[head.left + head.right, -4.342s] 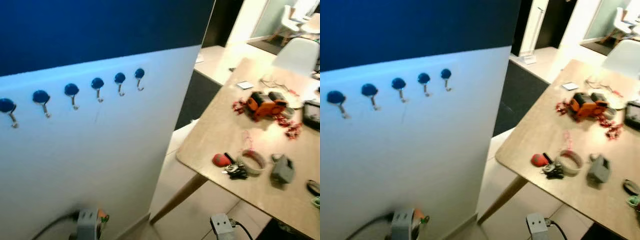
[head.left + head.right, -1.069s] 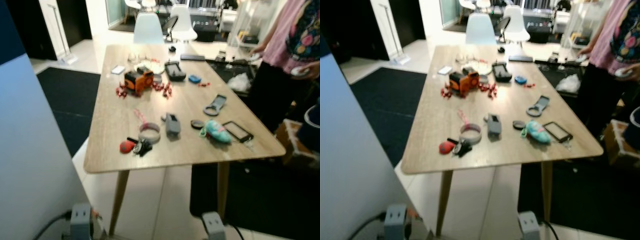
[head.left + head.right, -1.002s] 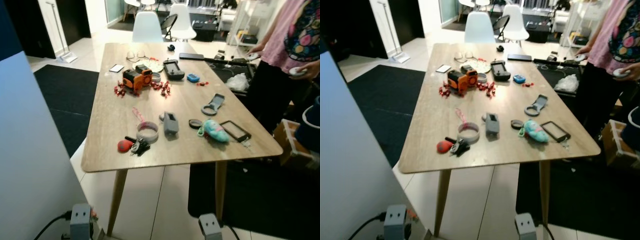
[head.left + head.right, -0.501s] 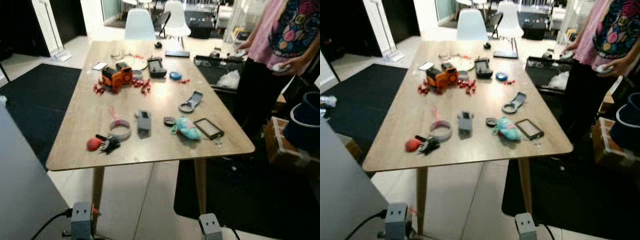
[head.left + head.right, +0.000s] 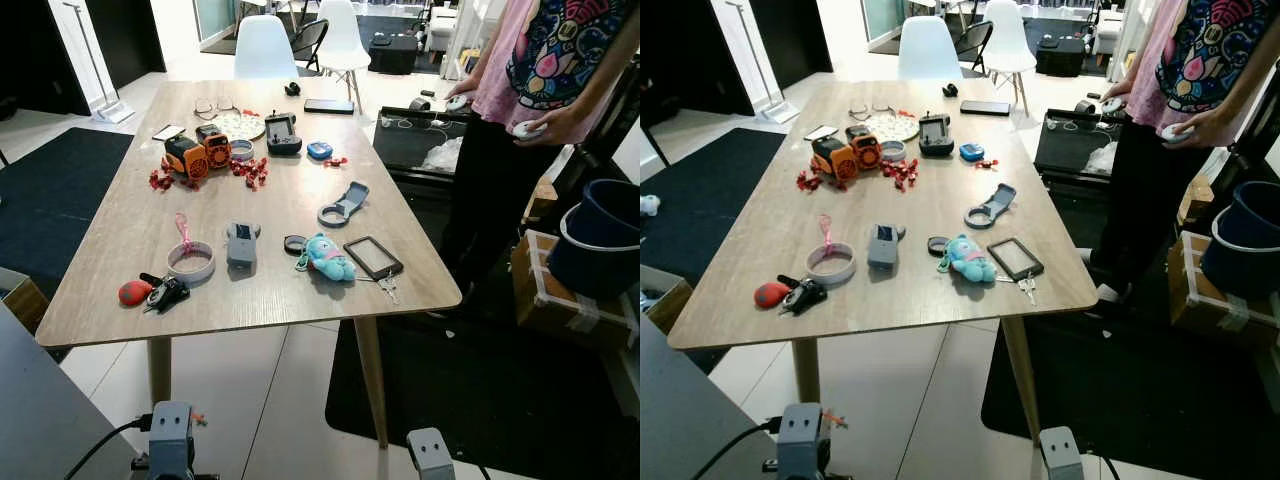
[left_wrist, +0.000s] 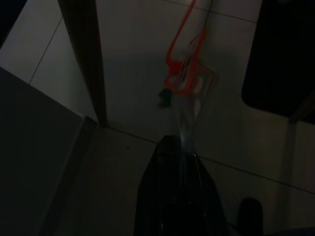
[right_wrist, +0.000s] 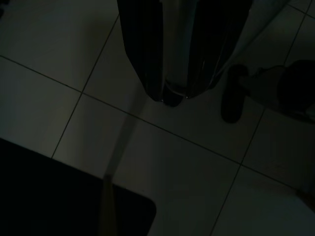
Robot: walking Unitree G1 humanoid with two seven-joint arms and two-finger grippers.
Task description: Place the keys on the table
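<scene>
Room's a tiled space with black rugs [image 5: 60, 190], and the long light wooden table [image 5: 290, 215] is standing ahead of and above both grippers. One person in a pink patterned shirt [image 5: 545, 60] is standing at the table's far right side, and two white chairs [image 5: 265, 50] are sitting at the far end. On top I'm counting one orange toy vehicle [image 5: 190, 155], one ring of tape [image 5: 190, 262], one grey boxy gadget [image 5: 241, 245], one blue plush toy [image 5: 328, 258] and one dark key bunch with a red fob [image 5: 155, 293].

The left gripper [image 6: 179, 142] is hanging low over the pale floor tiles [image 6: 133, 64], fingers pinched together on the keys on an orange clip [image 6: 189, 78], which are dangling just past its tips, well short of the tabletop. The right gripper [image 7: 174, 98] is hanging idle over the tiles too; can't tell how wide it's set.
</scene>
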